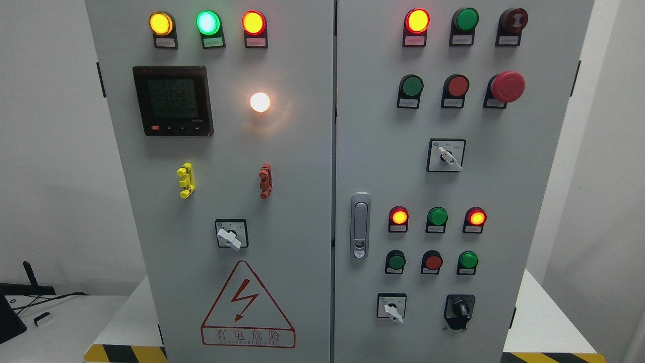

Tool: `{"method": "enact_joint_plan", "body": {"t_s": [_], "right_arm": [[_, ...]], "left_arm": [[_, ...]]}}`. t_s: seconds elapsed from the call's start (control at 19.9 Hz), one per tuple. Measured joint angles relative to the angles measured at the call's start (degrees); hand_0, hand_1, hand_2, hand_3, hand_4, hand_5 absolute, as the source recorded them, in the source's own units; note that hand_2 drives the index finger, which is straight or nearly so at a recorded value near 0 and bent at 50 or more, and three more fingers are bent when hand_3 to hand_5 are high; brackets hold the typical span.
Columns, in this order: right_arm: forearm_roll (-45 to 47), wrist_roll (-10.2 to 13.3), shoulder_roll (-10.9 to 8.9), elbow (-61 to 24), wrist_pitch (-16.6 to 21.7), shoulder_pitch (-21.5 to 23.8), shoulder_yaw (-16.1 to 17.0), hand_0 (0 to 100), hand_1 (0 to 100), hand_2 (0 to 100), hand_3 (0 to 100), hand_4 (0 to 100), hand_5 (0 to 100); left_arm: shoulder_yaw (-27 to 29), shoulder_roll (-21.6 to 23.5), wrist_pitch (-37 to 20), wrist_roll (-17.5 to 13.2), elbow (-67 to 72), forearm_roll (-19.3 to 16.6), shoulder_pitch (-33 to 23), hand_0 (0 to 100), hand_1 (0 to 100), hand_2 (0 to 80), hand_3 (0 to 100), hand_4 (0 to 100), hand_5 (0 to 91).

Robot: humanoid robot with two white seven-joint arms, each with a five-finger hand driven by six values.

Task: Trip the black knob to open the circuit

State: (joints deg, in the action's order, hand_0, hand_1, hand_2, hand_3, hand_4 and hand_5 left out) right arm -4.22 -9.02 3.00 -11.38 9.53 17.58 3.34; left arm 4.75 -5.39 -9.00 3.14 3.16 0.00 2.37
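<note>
Neither of your hands shows in the head view, so their state can't be told. The black knob (459, 308) sits at the lower right corner of the cabinet's right door (544, 201), just beside a white switch (392, 308), untouched.

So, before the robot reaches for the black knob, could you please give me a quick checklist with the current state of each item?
1. Black knob in view, lower right of the right-hand door: ok.
2. Nothing in front of the knob, path unobstructed: ok.
3. Knob not confused with the white-handled selector just to its left: ok, they sit clearly apart.
4. Knob's current position, tripped or not: cannot tell, the pointer is too small to read.
5. Either robot hand in view and ready to reach: not ok, no hand or arm shows.
6. Panel powered, indicator lamps lit such as the green lamp at top left: ok.
</note>
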Motion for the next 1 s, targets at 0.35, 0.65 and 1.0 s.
{"method": "enact_joint_plan", "body": {"t_s": [0.35, 0.65, 1.0], "right_arm": [[0.0, 0.0, 0.08, -0.1, 0.0, 0.0, 0.0, 0, 10, 0, 7, 2, 3], [0.0, 0.2, -0.08, -3.8, -2.0, 4.3, 0.0, 0, 11, 0, 9, 2, 5], [1.0, -2.3, -1.14, -20.9, -3.7, 18.8, -0.4, 0, 13, 2, 12, 4, 7]], "left_arm": [[0.0, 0.0, 0.0, 0.0, 0.0, 0.0, 0.0, 12, 39, 0.0, 0, 0, 0.0], [0.0, 0.0, 0.0, 0.0, 0.0, 0.0, 0.0, 12, 39, 0.0, 0, 0, 0.0], [0.0, 0.0, 0.0, 0.0, 0.0, 0.0, 0.0, 12, 39, 0.0, 0, 0, 0.0]]}}
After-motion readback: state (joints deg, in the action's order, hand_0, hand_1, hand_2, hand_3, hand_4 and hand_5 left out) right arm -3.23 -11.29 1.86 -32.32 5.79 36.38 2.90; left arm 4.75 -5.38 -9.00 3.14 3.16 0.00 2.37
